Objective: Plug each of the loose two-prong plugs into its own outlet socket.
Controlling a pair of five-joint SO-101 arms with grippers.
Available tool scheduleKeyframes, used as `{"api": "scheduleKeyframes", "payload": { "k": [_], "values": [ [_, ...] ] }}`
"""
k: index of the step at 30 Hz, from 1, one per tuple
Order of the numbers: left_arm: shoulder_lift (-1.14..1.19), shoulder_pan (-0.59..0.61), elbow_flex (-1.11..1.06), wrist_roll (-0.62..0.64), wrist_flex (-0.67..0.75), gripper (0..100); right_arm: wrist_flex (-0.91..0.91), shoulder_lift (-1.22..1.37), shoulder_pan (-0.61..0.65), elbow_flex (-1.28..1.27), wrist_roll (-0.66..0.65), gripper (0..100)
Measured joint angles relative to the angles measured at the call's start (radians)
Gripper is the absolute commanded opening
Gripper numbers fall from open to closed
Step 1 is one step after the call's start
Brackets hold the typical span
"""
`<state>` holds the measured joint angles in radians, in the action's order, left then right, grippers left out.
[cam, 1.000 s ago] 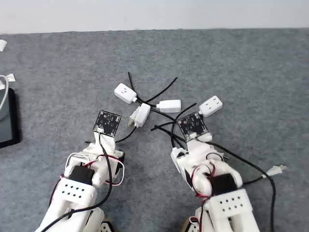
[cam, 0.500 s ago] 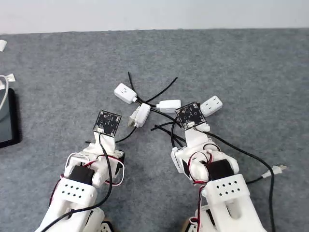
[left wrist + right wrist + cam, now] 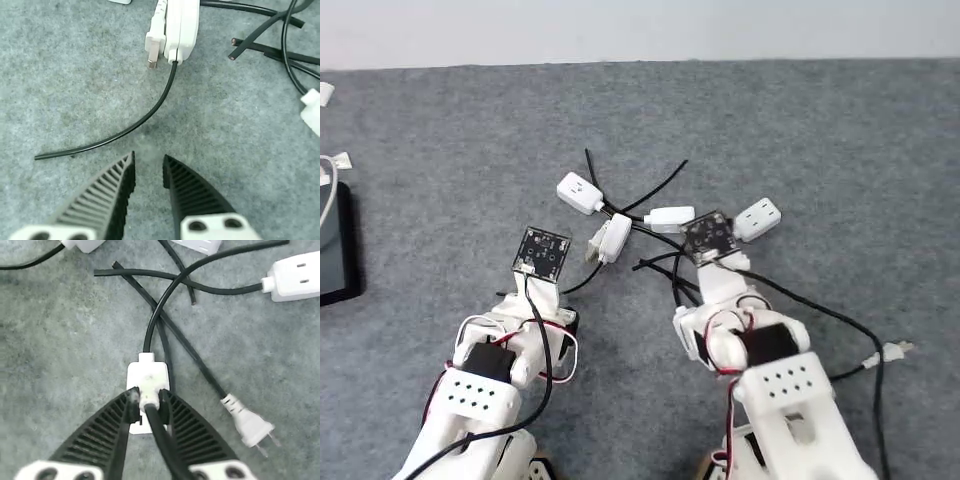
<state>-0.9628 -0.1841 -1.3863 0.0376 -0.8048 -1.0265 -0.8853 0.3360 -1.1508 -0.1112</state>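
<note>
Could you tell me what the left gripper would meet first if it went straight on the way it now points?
Probably the black cable curving across the carpet just ahead of the left gripper, with the white plug beyond it. Depth is unclear; carpet might come first.

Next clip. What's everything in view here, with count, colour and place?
outlet sockets: two, white, one left of the cable tangle, one right of it.
white blocks: three, one in the tangle, one just left of it, one gripped.
two-prong plugs: three, white, one against the left block, one near the gripped block, one at the table's right.
cables: several, black, crossing mid-table.
flat device: one, black, left edge.
table: one, grey.
left pincer: one, black, open over bare table.
right pincer: one, black, shut on a white block.
</note>
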Motion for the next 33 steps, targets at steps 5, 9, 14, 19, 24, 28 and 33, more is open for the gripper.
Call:
{"api": "scheduleKeyframes", "payload": {
  "k": [5,9,14,19,24,28,33],
  "values": [
    [0.000,0.000,-0.003,0.000,0.002,2,-0.035,0.132,-0.006,0.087,0.000,0.8],
    [0.000,0.000,-0.005,0.000,0.003,2,-0.040,0.279,-0.006,0.172,0.000,0.8],
    [0.000,0.000,-0.005,0.000,0.003,2,0.021,0.387,-0.008,0.193,0.000,0.8],
    [0.000,0.000,-0.005,0.000,0.003,2,0.031,0.425,-0.008,0.201,-0.028,0.8],
    [0.000,0.000,-0.005,0.000,0.003,2,0.017,0.428,-0.008,0.201,-0.112,0.8],
    [0.000,0.000,-0.005,0.000,0.003,2,-0.009,0.428,-0.008,0.201,-0.249,0.8],
    [0.000,0.000,-0.005,0.000,0.003,2,-0.020,0.428,-0.008,0.201,-0.330,0.8]
  ]
}}
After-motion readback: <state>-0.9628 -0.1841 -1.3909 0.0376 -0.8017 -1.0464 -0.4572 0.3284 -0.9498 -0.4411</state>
